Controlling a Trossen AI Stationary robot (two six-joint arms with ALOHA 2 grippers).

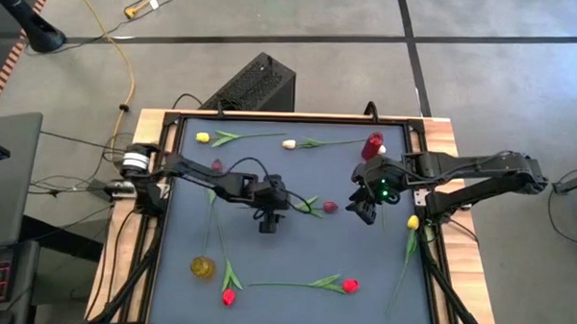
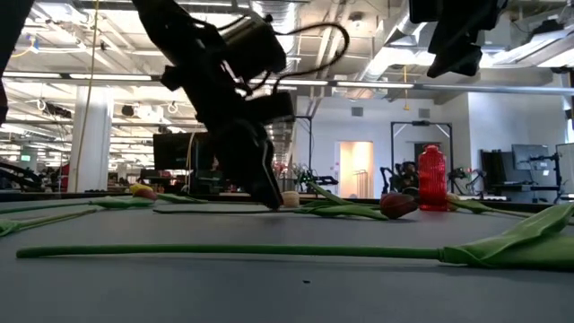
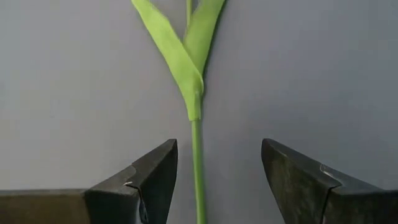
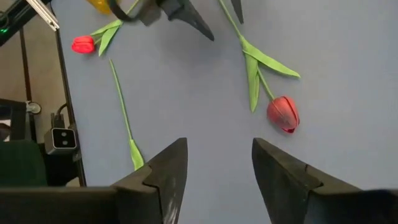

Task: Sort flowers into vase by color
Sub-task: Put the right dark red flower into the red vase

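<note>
A dark red tulip [image 1: 330, 207] lies flat on the mat mid-table, its stem running toward the table's left. My left gripper [image 1: 269, 222] is open and lowered to the mat [image 2: 269, 197]. Its fingers stand on either side of that stem [image 3: 197, 168], just below the leaves [image 3: 186, 62], without touching it. My right gripper [image 1: 364, 213] hangs open above the table, right of the bud [image 4: 283, 114], and holds nothing. A red vase [image 1: 373, 146] stands near the far edge, and a yellow vase [image 1: 201, 267] stands near-left.
Other tulips lie on the mat: yellow [image 1: 203, 137] and white [image 1: 289, 143] along the far edge, dark red [image 1: 217, 165] at left, red [image 1: 228, 296] and red [image 1: 350, 285] near the front, yellow [image 1: 412, 222] at the right edge. Bare mat lies between them mid-table.
</note>
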